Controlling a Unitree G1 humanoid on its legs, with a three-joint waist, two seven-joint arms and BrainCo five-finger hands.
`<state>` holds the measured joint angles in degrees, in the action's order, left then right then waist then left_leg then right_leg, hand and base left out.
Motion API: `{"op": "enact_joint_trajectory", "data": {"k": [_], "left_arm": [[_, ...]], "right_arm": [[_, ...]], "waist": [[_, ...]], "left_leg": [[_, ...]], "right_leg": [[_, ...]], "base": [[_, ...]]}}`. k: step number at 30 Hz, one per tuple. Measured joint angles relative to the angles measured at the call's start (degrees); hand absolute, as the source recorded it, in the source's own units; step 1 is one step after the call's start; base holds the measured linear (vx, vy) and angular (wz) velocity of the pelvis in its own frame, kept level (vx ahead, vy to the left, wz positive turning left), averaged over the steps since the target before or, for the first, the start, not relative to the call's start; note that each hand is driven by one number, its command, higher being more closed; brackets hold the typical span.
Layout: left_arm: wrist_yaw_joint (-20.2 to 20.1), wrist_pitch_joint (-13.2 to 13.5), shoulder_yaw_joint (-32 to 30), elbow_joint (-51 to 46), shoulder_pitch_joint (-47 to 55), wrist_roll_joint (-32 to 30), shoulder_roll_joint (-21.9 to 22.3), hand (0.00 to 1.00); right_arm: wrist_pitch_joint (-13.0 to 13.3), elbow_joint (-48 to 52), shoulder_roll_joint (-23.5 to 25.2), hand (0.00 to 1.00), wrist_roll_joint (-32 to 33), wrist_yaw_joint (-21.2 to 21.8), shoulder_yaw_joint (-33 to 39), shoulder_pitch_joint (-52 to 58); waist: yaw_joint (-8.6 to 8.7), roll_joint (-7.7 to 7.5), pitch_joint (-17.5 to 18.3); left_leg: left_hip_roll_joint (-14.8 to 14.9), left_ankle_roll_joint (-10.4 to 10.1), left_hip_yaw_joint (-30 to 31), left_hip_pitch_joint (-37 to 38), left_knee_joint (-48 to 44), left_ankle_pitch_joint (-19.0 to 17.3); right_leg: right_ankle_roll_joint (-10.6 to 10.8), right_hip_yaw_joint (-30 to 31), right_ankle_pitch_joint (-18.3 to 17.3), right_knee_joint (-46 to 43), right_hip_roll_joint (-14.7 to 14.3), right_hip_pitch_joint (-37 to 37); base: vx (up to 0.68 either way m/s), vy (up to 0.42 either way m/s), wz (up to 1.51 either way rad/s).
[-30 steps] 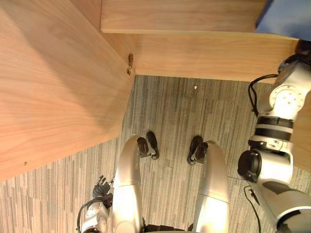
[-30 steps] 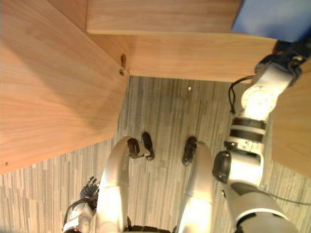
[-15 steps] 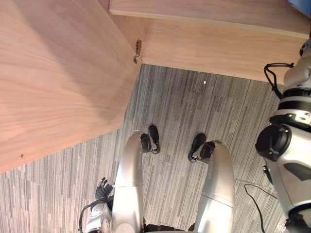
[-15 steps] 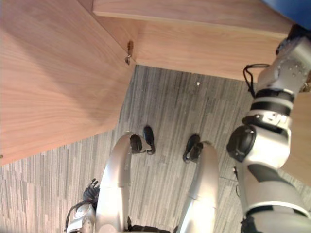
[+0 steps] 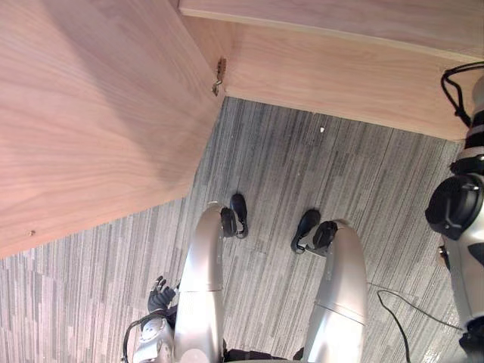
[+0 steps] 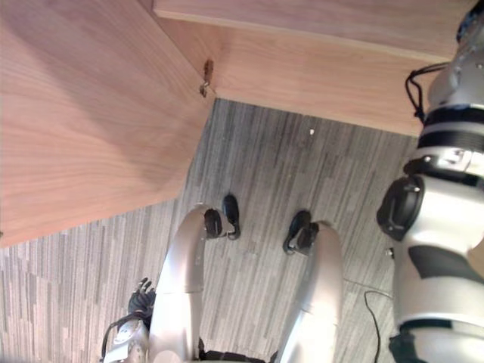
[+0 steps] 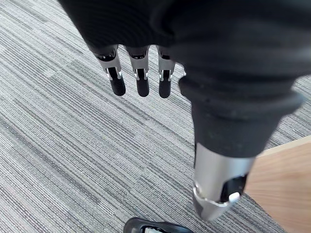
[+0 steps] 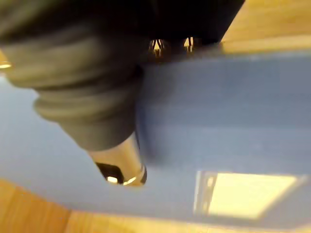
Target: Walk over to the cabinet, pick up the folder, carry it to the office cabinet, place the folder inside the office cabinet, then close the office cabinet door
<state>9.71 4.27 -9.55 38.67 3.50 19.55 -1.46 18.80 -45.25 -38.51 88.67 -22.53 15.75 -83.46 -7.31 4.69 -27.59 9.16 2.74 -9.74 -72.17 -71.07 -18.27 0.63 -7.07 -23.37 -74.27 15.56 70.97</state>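
A blue folder [image 8: 218, 111] with a pale label [image 8: 243, 194] shows from very close in the right wrist view, with wood of the cabinet behind it. My right hand [image 8: 92, 97] lies against the folder's face. My right arm [image 6: 446, 189] reaches up past the top right of the eye views, toward the wooden office cabinet [image 5: 340, 76]. The cabinet door [image 5: 91, 113] stands swung out at the left, hung on a metal hinge [image 5: 219, 76]. My left hand [image 5: 159, 293] hangs low at the lower left, open and empty, its fingers [image 7: 138, 80] straight above the carpet.
Grey striped carpet [image 5: 302, 174] lies between the open door and the cabinet's front. A corner of wood [image 7: 286, 189] shows beside my left hand in the left wrist view.
The camera has tilted, so the cabinet sits higher in the eye views. The folder's blue corner has left the top right of them, and my right arm reaches further up and right.
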Motion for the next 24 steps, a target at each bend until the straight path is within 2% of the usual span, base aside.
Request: {"op": "enact_joint_trajectory", "data": {"k": [7, 14, 17, 22, 24], "left_arm": [[-0.11, 0.01, -0.01, -0.02, 0.02, 0.25, -0.01, 0.00], [-0.01, -0.28, -1.01, 0.12, 0.39, 0.57, 0.01, 0.00], [-0.23, -0.29, -1.27, 0.00, 1.24, 0.56, -0.16, 0.00], [-1.15, -0.34, -2.54, 0.08, 2.45, 0.60, -0.21, 0.00], [-1.57, -0.32, -2.56, 0.01, 2.50, 0.78, -0.18, 0.00]], "right_arm": [[-0.78, -0.72, -0.77, 0.00, 0.15, 2.10, -1.32, -0.33], [-1.49, -2.03, -0.78, 0.00, 0.18, 5.13, -1.30, 1.46], [-2.91, -2.18, -0.78, 0.00, 0.17, 6.30, -1.28, 4.28], [-7.16, -4.11, -0.41, 0.00, -2.48, 7.43, -1.36, 10.17], [-7.61, -4.10, 0.77, 0.00, -3.00, 7.65, -1.29, 12.47]], "waist": [[0.10, 0.02, 0.18], [0.01, 0.01, 0.95], [-0.02, 0.02, 1.99], [0.00, 0.02, 2.88], [0.32, -0.01, 3.07]], "left_leg": [[0.00, -0.12, 0.13, 0.58, 0.25, 0.43], [0.02, -0.67, 0.54, 5.45, 3.47, 0.83], [-0.04, -0.83, 0.51, 7.75, 5.14, 0.94], [0.07, -1.60, 0.50, 14.56, 10.46, 1.68], [0.05, -1.67, -0.04, 18.06, 13.77, 2.64]], "right_leg": [[-0.08, -0.22, 0.00, 0.03, 0.02, -0.55], [-0.34, -1.73, 0.19, 3.62, -0.38, -6.10], [-0.44, -2.30, 0.29, 5.47, -0.52, -8.68], [-0.39, -3.82, 1.36, 11.40, -1.53, -15.95], [-0.42, -4.59, 2.46, 14.77, -1.74, -19.47]], "base": [[0.00, 0.000, 0.00], [0.02, 0.006, 0.00], [0.07, 0.017, 0.01], [0.06, 0.010, -0.03], [0.06, 0.011, -0.02]]}}
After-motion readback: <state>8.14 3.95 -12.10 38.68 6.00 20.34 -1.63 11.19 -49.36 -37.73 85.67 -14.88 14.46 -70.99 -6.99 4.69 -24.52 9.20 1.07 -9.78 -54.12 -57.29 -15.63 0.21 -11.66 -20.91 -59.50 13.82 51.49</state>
